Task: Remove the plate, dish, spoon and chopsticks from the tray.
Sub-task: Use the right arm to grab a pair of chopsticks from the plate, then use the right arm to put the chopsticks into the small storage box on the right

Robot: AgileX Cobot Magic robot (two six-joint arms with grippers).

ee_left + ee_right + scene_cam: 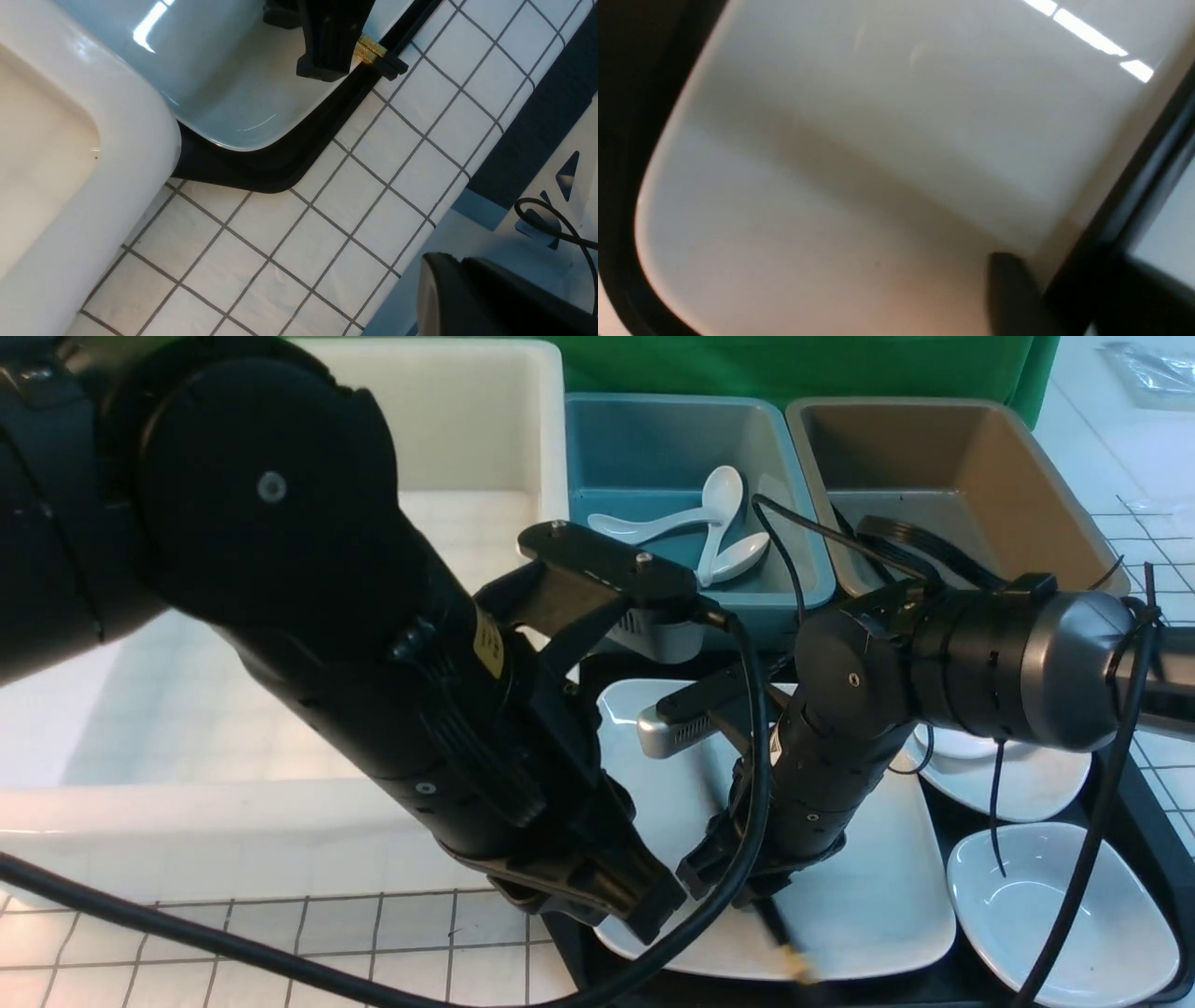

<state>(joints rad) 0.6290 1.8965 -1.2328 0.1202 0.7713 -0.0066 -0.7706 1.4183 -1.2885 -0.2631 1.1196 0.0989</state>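
Plate (859, 896): lg white square, set on left part of tray (948, 989); middle covered by both arms in front view.
Chopsticks (789, 957): laid over plate's near edge, under R gripper (738, 891); blurred in front view, gold band smeared.
Chopsticks (373, 52), L wrist view: gold band seen sharp, thick ends jutting past plate (224, 93) over tray rim (280, 172).
R gripper: pointed down at plate; one finger (327, 42) seen against the chopsticks. Jaws half open, closing; any grip: cannot be told.
R wrist view: filled by blurred plate (878, 140), tray rim (1125, 200), one dark finger (1011, 289); chopsticks not made out here.
L gripper (653, 919): closed, nothing seen held; at plate's near-left corner.
Small dishes (1055, 905): two, on tray, right of plate; far one partly hidden by R arm.
Spoons (719, 513): three, in blue bin (616, 448); shown in front view only.
White tub (467, 429): left of tray; its rim (70, 163) just beside tray corner in L wrist view.
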